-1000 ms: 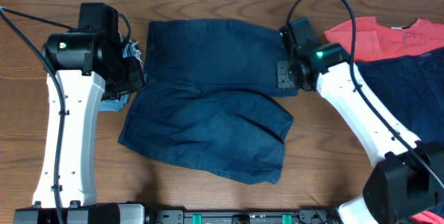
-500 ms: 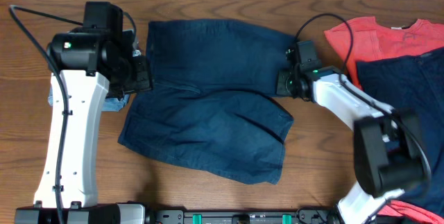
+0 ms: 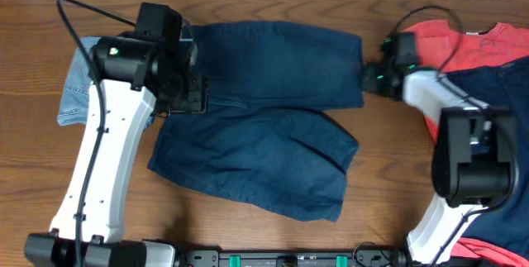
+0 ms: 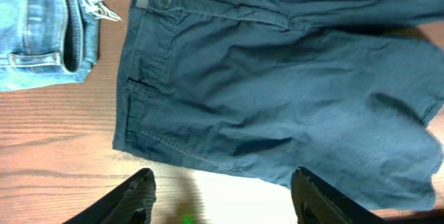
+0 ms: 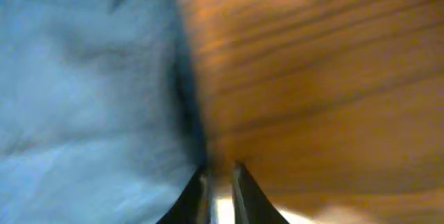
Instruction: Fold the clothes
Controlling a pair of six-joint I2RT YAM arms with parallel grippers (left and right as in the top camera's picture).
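Wooden table [image 3: 397, 176], dark blue shorts [image 3: 264, 126] mid-table, light denim shorts [image 3: 74, 93] (frayed hem) left, red shirt [image 3: 488, 40] right.

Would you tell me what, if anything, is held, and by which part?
The right gripper holds nothing, close by the dark shorts at the far leg's hem; left gripper is open, holding nothing.

Overhead looks straight down from far enough back to take in the whole bench [image 3: 33, 176]. The left wrist camera hangs fairly high and faces down past the left gripper [image 4: 225, 193] at lower frame. It shares the shorts [image 4: 277, 99] waistband and jeans [image 4: 41, 30] with overhead's upper left. The right wrist camera sits right against cloth and wood, all blurred.
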